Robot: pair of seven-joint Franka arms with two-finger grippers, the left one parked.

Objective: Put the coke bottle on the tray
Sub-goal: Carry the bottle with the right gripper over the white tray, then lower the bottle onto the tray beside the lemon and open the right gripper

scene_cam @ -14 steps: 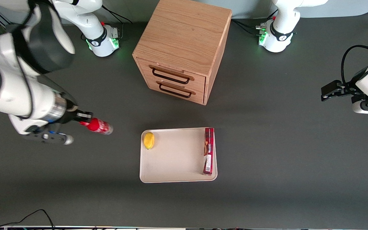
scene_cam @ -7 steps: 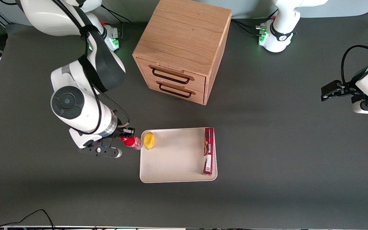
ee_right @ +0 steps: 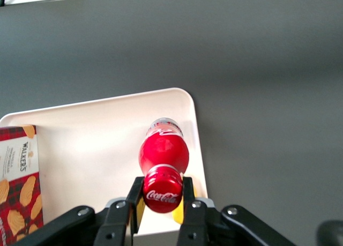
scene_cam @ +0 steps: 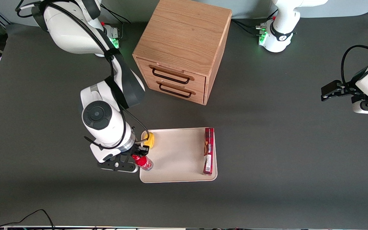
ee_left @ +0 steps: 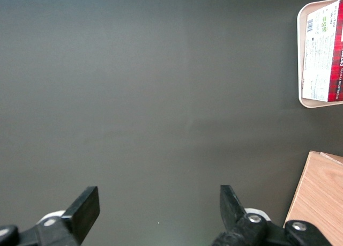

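Note:
My gripper (scene_cam: 140, 155) is shut on the red cap of the coke bottle (scene_cam: 143, 162) and holds it above the tray (scene_cam: 177, 159), over the tray's edge toward the working arm's end. In the right wrist view the gripper (ee_right: 162, 195) clamps the cap, and the coke bottle (ee_right: 163, 152) hangs with its silvery base over the cream-white tray (ee_right: 86, 144), close to the rim. I cannot tell whether the base touches the tray.
A yellow lemon (scene_cam: 149, 139) lies in the tray's corner farther from the front camera, on the working arm's side, close to my gripper. A long red box (scene_cam: 208, 150) lies along the tray's edge toward the parked arm. A wooden two-drawer cabinet (scene_cam: 180, 48) stands farther from the front camera.
My gripper has carried the coke bottle from the bare table toward the tray, then nearer to the front camera past the lemon, until it hangs over the tray's edge.

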